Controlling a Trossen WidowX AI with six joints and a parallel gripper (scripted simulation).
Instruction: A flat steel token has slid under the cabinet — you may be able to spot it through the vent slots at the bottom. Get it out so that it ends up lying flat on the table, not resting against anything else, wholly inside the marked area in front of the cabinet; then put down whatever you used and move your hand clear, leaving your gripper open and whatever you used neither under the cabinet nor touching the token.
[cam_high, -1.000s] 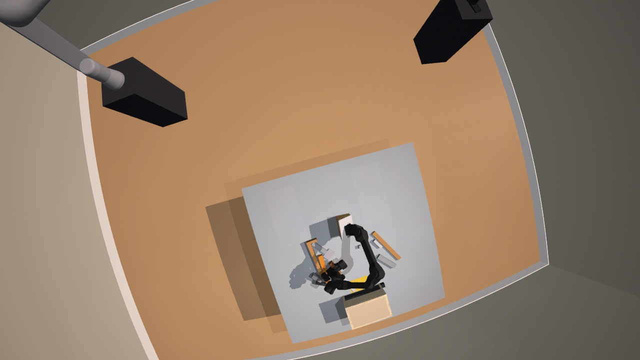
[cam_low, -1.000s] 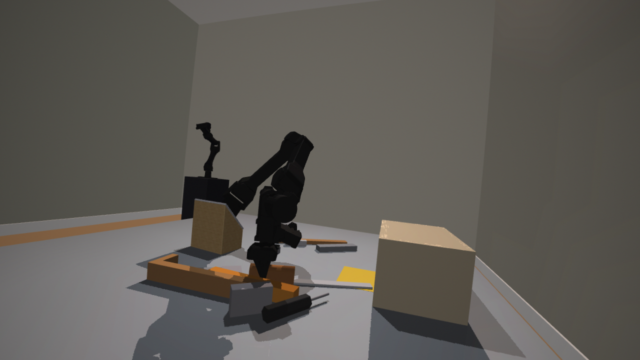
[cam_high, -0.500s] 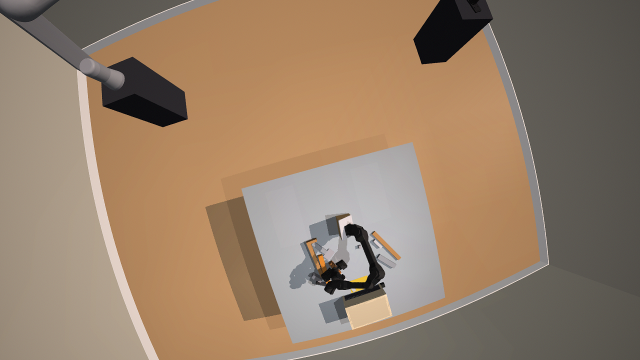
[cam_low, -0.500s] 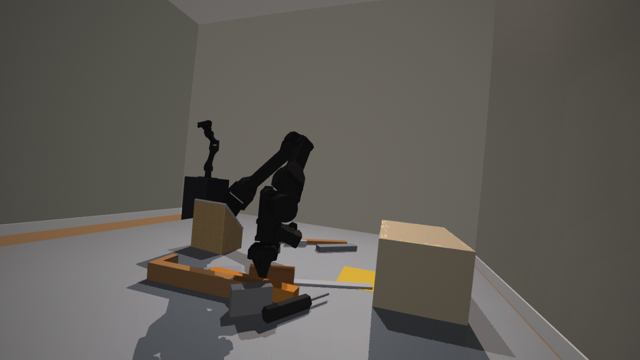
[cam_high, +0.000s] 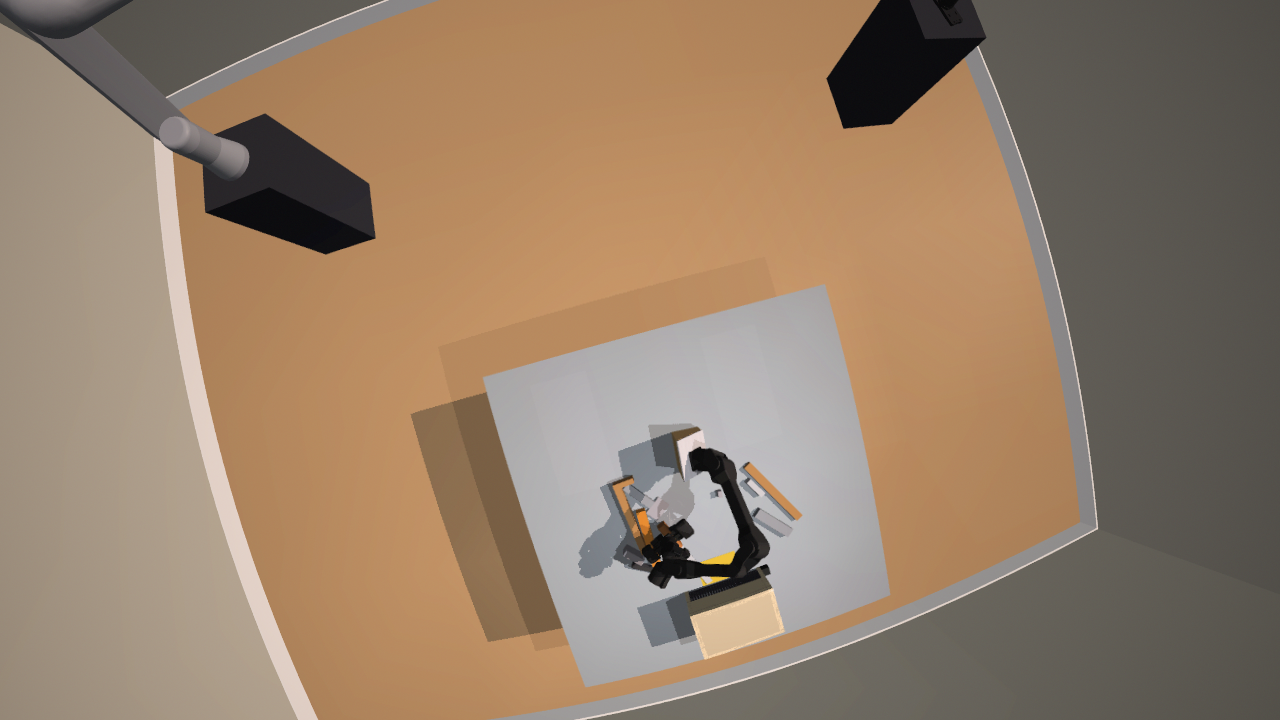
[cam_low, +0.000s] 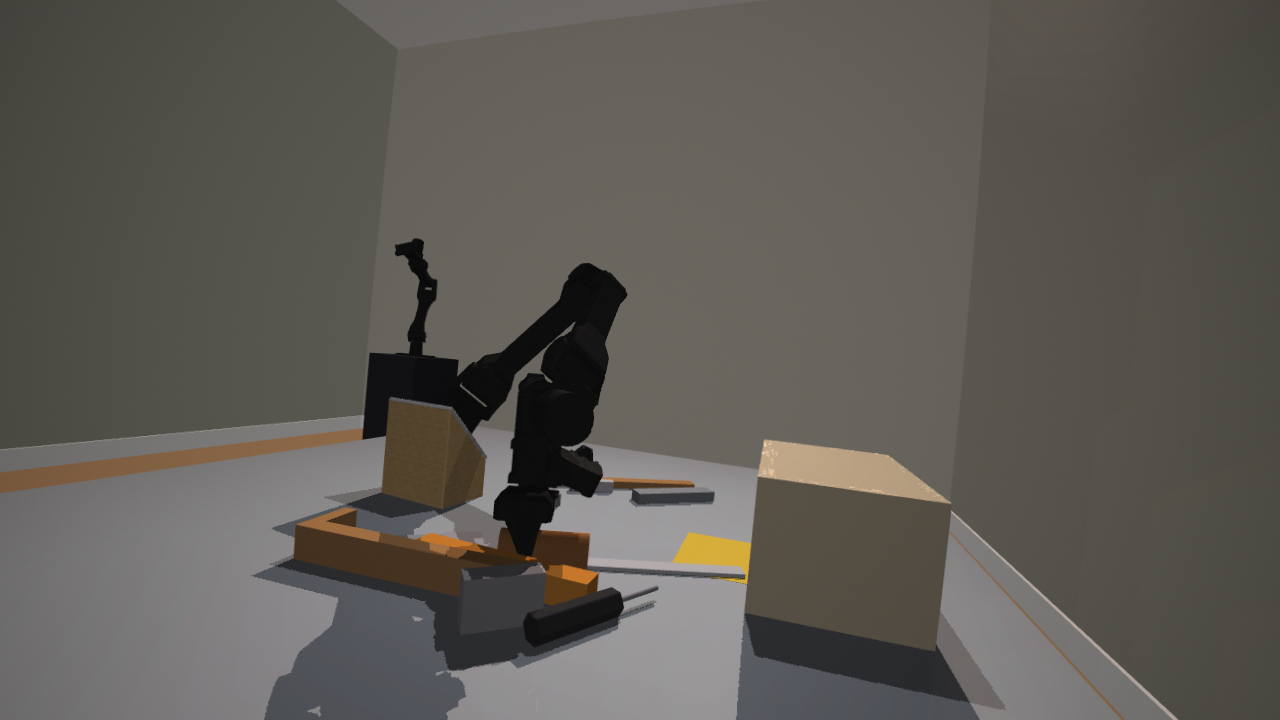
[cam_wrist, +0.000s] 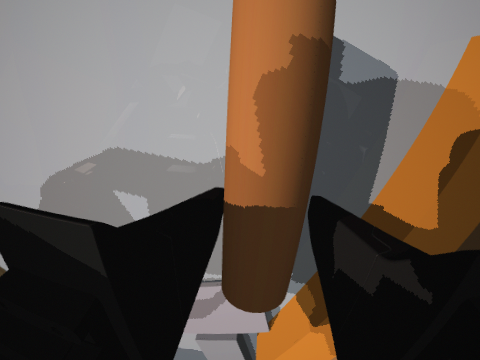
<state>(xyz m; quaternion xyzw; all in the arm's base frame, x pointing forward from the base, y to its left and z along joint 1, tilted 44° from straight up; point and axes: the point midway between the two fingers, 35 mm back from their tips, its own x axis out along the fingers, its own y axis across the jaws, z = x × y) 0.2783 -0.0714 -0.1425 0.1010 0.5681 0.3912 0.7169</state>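
The brown cylindrical handle (cam_low: 572, 548) (cam_wrist: 270, 125) of a tool lies between my fingers. Its flat grey bar (cam_low: 666, 567) reaches to the yellow marked area (cam_high: 717, 564) (cam_low: 716, 548) beside the cabinet (cam_high: 738, 622) (cam_low: 845, 555). My gripper (cam_low: 525, 552) (cam_wrist: 267, 201) is low, fingers down. It is partly open, with narrow gaps beside the handle near its end in the wrist view; the handle looks loose. I cannot make out the steel token in any view; the vent slots are too small to see through.
An orange angled piece (cam_low: 384, 555), a grey block (cam_low: 501, 600) and a black-handled screwdriver (cam_low: 572, 616) lie close around the gripper. A slanted box (cam_high: 687, 447) (cam_low: 429, 456) stands near the arm's base. An orange bar (cam_high: 771, 490) and a grey bar (cam_high: 771, 522) (cam_low: 673, 496) lie on the far side.
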